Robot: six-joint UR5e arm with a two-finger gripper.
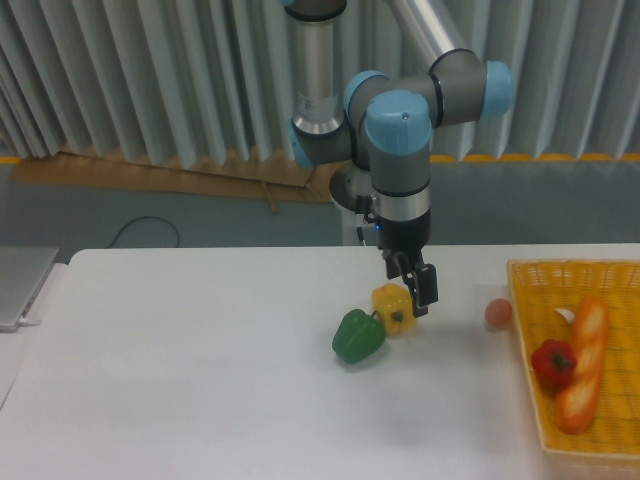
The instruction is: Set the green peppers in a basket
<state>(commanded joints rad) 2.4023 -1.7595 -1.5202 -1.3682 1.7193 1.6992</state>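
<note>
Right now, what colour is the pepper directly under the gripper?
Yellow pepper, below the gripper; fixed camera view shows it.

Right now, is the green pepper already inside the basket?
No, the green pepper lies on the table beside the yellow pepper, well left of the basket.

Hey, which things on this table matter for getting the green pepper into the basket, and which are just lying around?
For the job: green pepper, basket, gripper.
Lying about: yellow pepper, red pepper, bread loaf, small reddish round thing.
</note>
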